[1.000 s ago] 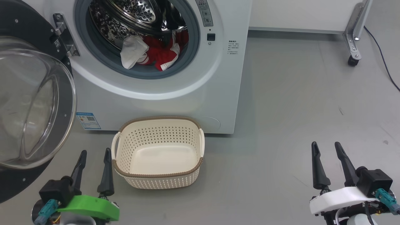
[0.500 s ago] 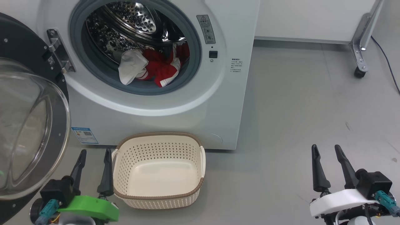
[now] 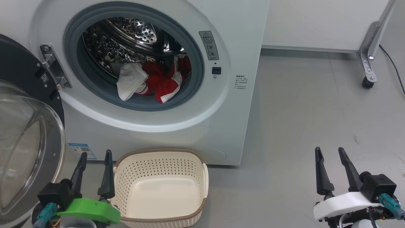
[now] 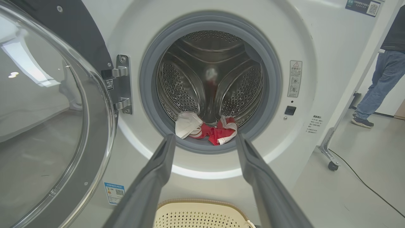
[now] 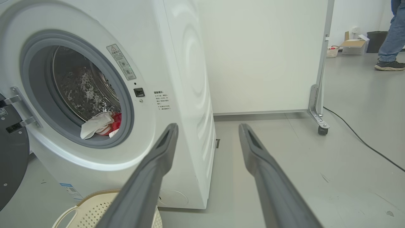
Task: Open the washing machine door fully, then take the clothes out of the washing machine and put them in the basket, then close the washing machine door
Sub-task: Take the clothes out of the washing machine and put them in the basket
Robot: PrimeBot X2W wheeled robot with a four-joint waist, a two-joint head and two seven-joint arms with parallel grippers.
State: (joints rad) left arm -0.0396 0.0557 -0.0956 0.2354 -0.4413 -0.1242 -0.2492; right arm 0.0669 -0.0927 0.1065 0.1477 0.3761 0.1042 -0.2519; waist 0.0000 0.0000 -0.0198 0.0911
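The white washing machine [image 3: 202,133] stands ahead with its door [image 3: 28,152] swung wide to the left, glass bowl facing out. Red and white clothes [image 3: 152,84] lie at the bottom of the steel drum, just behind the grey ring; the left wrist view shows the clothes [image 4: 207,128] too. The cream basket [image 3: 161,190] sits on the floor right before the machine, nothing in it. My left gripper [image 3: 95,156] is open beside the basket's left handle, nothing between its fingers. My right gripper [image 3: 329,152] is open over bare floor, far right of the machine.
A white partition panel on a wheeled metal foot [image 3: 367,79] stands at the back right, with a black cable [image 3: 392,68] trailing on the grey floor. A person's legs [image 4: 376,85] show beyond the panel in both wrist views. A cardboard box [image 5: 354,44] lies far off.
I have driven closer, so the machine and basket sit lower in the picture. Both grippers stay open in the same places in the picture.
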